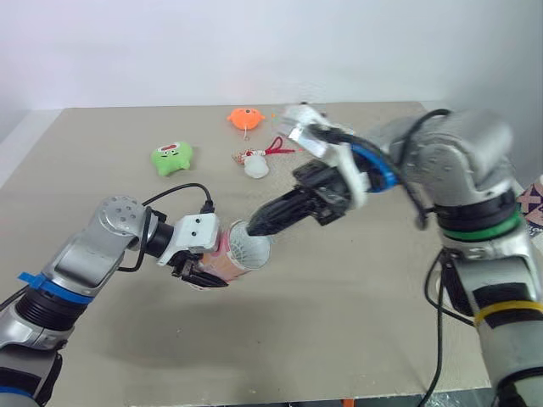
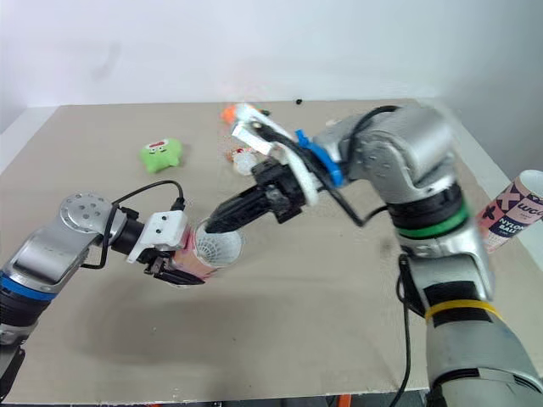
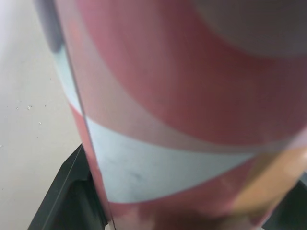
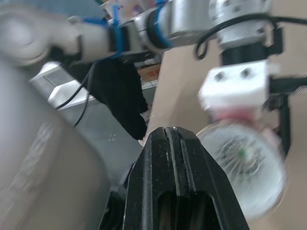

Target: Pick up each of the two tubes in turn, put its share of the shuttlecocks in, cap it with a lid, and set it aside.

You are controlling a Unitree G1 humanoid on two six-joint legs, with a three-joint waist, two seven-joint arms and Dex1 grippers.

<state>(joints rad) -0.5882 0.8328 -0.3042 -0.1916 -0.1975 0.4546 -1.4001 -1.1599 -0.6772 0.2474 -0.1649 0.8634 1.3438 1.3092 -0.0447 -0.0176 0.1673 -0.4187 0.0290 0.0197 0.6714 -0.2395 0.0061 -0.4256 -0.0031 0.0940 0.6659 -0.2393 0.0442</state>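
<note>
**Item: open tube held tilted, right fingers at its mouth**

Held piece: a pink-and-white cardboard tube [image 1: 233,256]. It was held at a slant, mouth upward, just above the beige table top [image 1: 339,322], left of centre. The left gripper [image 1: 206,271] clamped it across the body, its two black fingers pinching the wall from either side. The open mouth faced the right arm, presumably so that arm could feed it end-on.

Working piece: the right gripper [image 1: 257,226]. Its fingers were pressed together into one blunt point, with the tip at the rim of the mouth. It was judged to be nudging the contents inward rather than carrying anything. The right wrist view showed a white feathered shuttlecock [image 4: 243,160] sitting just inside the mouth.

Other stock: a second printed pink-and-white tube [image 2: 512,212] stood tilted at the far right by the table's edge. What it rested on could not be told. Across the far side of the table lay:
- a green soft toy [image 1: 172,158]
- an orange soft toy [image 1: 246,117]
- a small white-and-red object [image 1: 254,163]

Undetermined:
- how many shuttlecocks the held tube contained, as its depth was hidden
- whether the white-and-red object was a shuttlecock or a lid
- the closed end of the held tube, which was hidden behind the left gripper
</note>
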